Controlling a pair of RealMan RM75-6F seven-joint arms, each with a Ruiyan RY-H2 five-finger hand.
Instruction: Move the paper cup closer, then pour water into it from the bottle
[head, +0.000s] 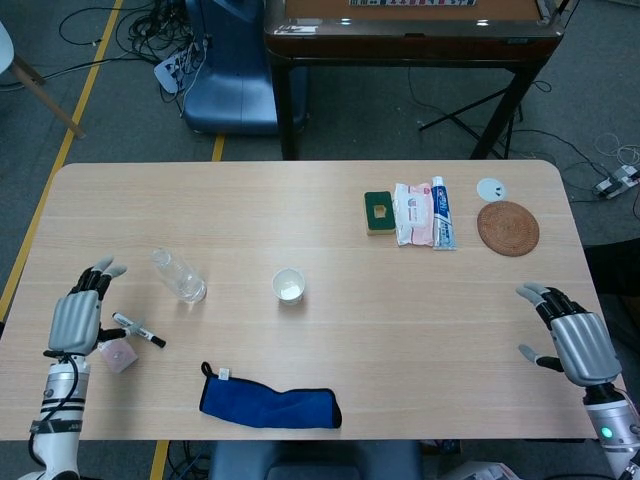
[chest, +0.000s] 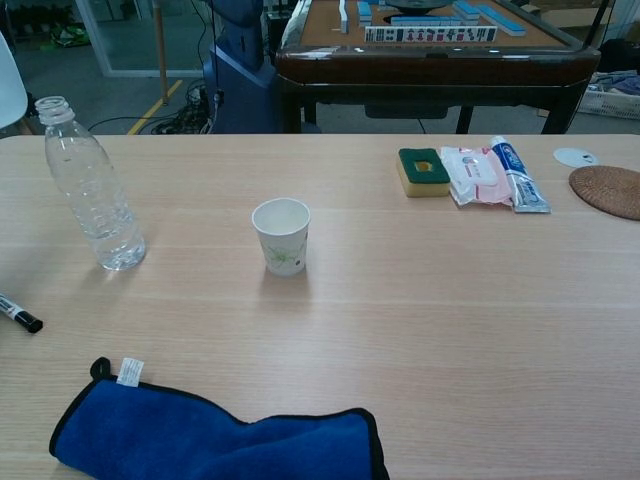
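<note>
Chest view shows a white paper cup (chest: 281, 235) with a green print, upright mid-surface; the clear uncapped bottle (chest: 91, 186) stands at its 9 o'clock. The left hand (head: 76, 318) is moving back above the table and the right hand (head: 577, 341) stays still, both with fingers spread, holding nothing.

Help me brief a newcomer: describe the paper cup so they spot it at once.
On the long wooden table, look near the middle, right of the clear plastic bottle and beyond the blue cloth. The paper cup stands upright and alone there: small, white, open-topped, with a faint green print on its side.
</note>
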